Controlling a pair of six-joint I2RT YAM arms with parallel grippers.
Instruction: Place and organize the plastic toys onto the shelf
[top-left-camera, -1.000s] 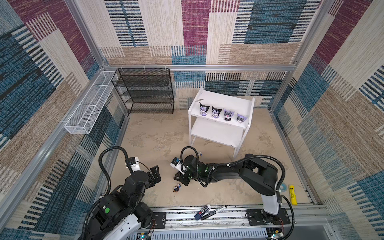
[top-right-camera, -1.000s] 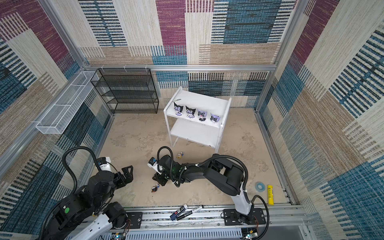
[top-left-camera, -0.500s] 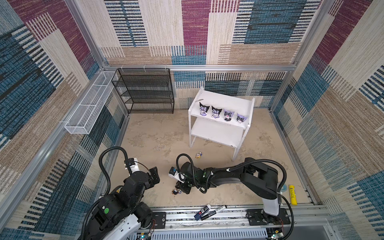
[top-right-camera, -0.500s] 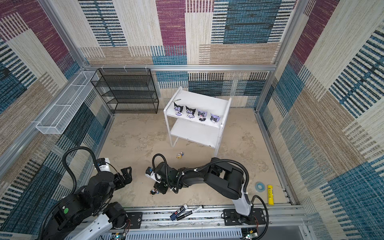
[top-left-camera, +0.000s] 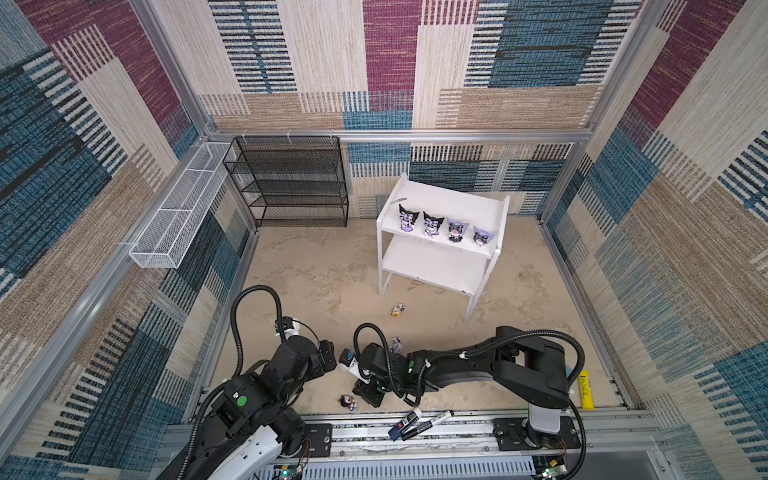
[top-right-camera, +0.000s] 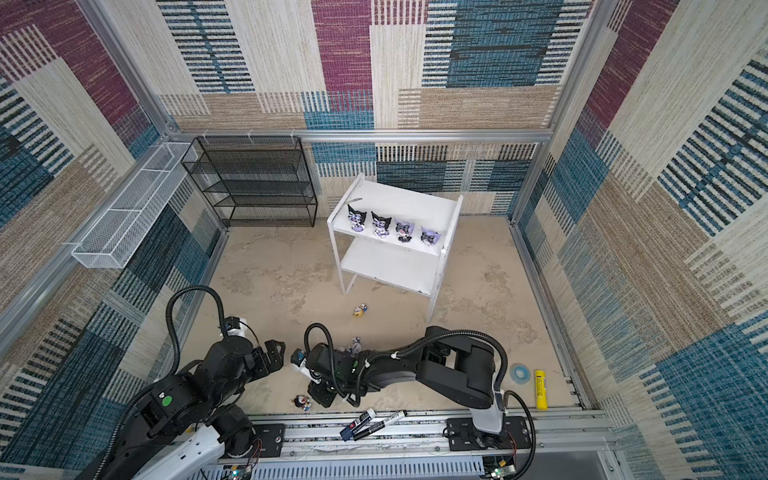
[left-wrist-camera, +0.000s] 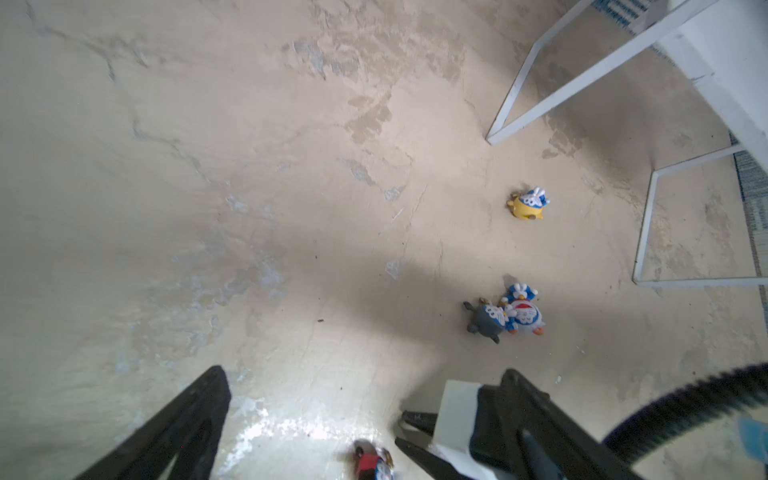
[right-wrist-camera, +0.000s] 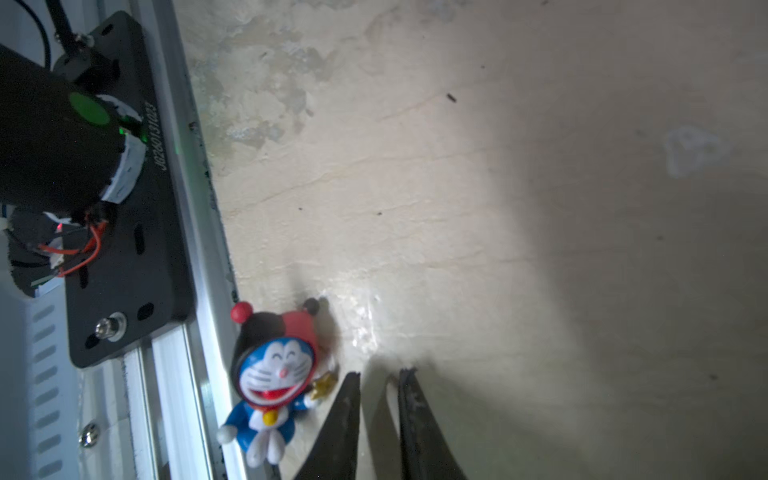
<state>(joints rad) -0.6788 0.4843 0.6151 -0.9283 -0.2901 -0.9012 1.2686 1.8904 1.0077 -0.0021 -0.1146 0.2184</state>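
Observation:
Four hooded plastic toys (top-left-camera: 432, 224) stand in a row on the top tier of the white shelf (top-left-camera: 453, 199) (top-right-camera: 407, 203). On the floor lie a yellow one (top-left-camera: 397, 310) (left-wrist-camera: 528, 203), a touching pair (top-left-camera: 395, 344) (left-wrist-camera: 525, 316), and a red-and-black-hatted one (right-wrist-camera: 272, 374) (top-left-camera: 347, 401) against the front rail. My right gripper (right-wrist-camera: 378, 374) (top-left-camera: 368, 395) is shut on nothing, its tips on the floor just beside that toy's star hand. My left gripper (left-wrist-camera: 361, 372) (top-left-camera: 328, 357) hovers open and empty to the left.
A black wire rack (top-left-camera: 291, 183) and a white wire basket (top-left-camera: 178, 216) stand at the back left. Two marker pens (top-left-camera: 419, 422) lie on the front rail. A yellow tube (top-left-camera: 585, 384) and a blue tape roll (top-right-camera: 519, 372) sit front right.
My right gripper has swung from mid-floor towards the front rail, jaws staying closed. The red-and-black-hatted toy now lies closer to the rail. My left arm has shifted right and lower.

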